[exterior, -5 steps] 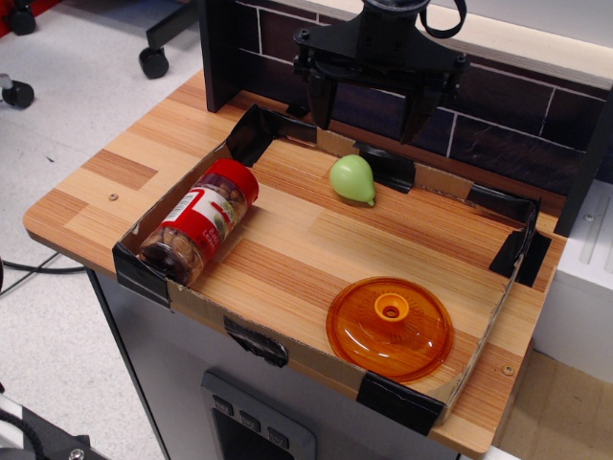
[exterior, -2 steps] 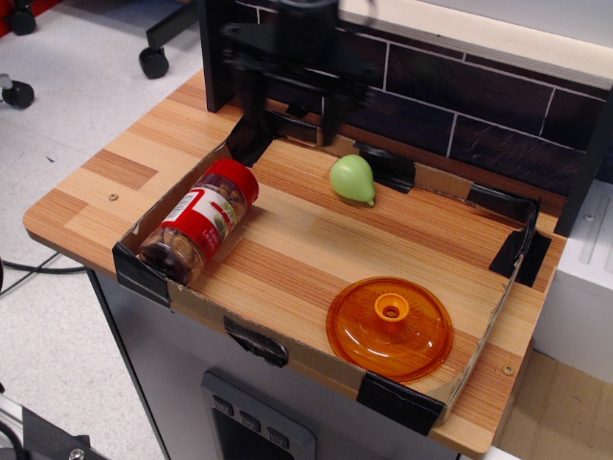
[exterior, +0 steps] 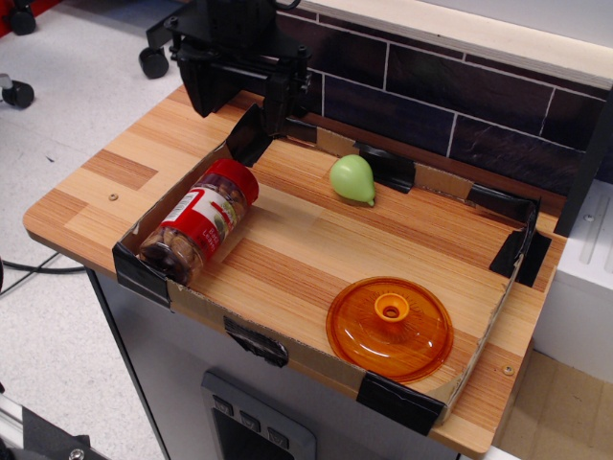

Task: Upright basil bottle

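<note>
Since a second ago only the gripper (exterior: 239,99) has shifted leftward along the back wall, while nearer, the bottle (exterior: 199,222) lies untouched on its side in the tray's (exterior: 287,353) left corner, and farther back the fingers hang spread and empty, so uprighting remains undone.

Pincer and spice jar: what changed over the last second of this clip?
The pincer swept left along the back wall, from above the green pear to the tray's back-left corner, above the spice jar. It holds nothing, jaws spread. The jar, lying on its side, the pear and the orange lid stayed put.
</note>
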Action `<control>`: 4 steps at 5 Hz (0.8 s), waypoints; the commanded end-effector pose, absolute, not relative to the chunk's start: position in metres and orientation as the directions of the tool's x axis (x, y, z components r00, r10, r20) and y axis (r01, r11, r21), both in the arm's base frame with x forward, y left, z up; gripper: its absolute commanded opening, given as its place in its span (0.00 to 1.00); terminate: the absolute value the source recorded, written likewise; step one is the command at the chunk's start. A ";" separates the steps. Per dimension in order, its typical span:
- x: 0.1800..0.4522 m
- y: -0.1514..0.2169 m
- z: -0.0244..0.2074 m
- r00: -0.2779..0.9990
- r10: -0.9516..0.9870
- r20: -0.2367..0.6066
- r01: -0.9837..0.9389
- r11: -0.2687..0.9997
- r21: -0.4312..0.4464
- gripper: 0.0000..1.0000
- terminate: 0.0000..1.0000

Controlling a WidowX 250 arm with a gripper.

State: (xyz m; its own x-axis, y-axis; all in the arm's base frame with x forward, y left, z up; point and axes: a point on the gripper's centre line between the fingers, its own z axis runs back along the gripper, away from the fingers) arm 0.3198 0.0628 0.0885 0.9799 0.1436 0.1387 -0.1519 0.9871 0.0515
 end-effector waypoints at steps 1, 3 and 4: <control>0.332 0.070 0.074 0.966 0.176 0.191 -0.196 0.976 0.095 1.00 0.00; 0.328 0.074 0.055 0.975 0.153 0.162 -0.177 0.973 0.147 1.00 0.00; 0.325 0.075 0.045 0.979 0.133 0.152 -0.158 0.975 0.160 1.00 0.00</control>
